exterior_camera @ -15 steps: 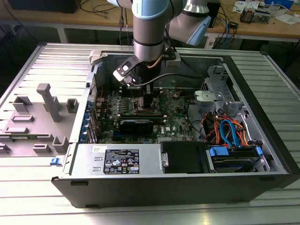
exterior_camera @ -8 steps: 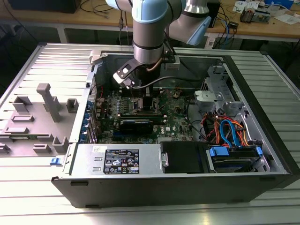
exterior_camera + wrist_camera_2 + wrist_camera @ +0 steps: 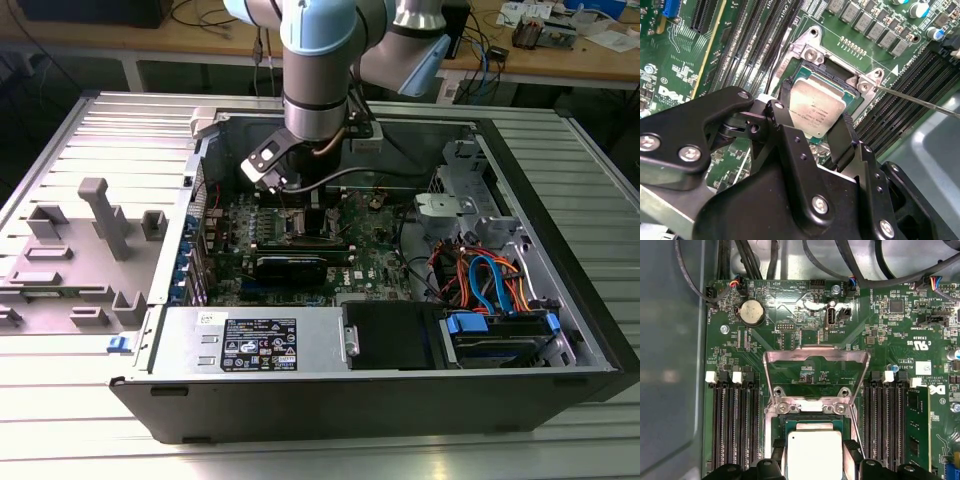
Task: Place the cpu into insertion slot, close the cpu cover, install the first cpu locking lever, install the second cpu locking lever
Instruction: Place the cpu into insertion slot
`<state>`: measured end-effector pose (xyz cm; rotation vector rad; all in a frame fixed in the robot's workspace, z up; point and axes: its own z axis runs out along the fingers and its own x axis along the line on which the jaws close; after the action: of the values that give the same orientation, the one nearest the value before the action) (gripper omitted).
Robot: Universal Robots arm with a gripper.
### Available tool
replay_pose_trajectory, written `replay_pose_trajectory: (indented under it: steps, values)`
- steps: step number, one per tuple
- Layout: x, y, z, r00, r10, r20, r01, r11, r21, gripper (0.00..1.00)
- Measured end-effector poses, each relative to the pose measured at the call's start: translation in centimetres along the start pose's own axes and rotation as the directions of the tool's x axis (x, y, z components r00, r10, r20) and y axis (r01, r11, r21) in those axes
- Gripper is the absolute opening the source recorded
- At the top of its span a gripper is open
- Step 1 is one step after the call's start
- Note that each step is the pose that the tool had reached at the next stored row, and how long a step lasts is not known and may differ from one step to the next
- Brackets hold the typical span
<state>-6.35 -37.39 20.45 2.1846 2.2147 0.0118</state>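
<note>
The cpu (image 3: 816, 111), a square chip with a silver-grey top, sits between my black fingers (image 3: 842, 134) in both wrist views, low over the insertion slot (image 3: 837, 74). My gripper (image 3: 815, 117) is shut on two opposite edges of the chip. In the first wrist view the cpu (image 3: 814, 452) is held just above the slot's metal frame (image 3: 807, 407), and the cpu cover (image 3: 769, 372) is swung open beyond it. A thin lever rod (image 3: 920, 102) sticks out from one socket corner. In the exterior view my gripper (image 3: 305, 205) reaches down into the open computer case.
Memory slots (image 3: 735, 425) flank the socket on both sides, one holding a green module (image 3: 917, 432). A long black card (image 3: 295, 265) lies across the green motherboard (image 3: 380, 250). Cables (image 3: 490, 280) and drive bays fill the case at the exterior view's right.
</note>
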Motion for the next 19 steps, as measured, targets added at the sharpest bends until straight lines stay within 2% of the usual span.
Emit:
replay_pose_trajectory:
  steps: [10, 16, 19]
  values:
    - [0.00, 0.00, 0.36, 1.0000, 0.010, 0.0007, -0.010, 1.0000, 0.0004, 0.54]
    - [0.03, 0.02, 0.27, 1.0000, 0.010, -0.0010, -0.010, 1.0000, -0.0005, 0.54]
    - [0.01, 0.01, 0.20, 0.9999, 0.012, 0.0001, -0.012, 0.9999, 0.0001, 0.54]
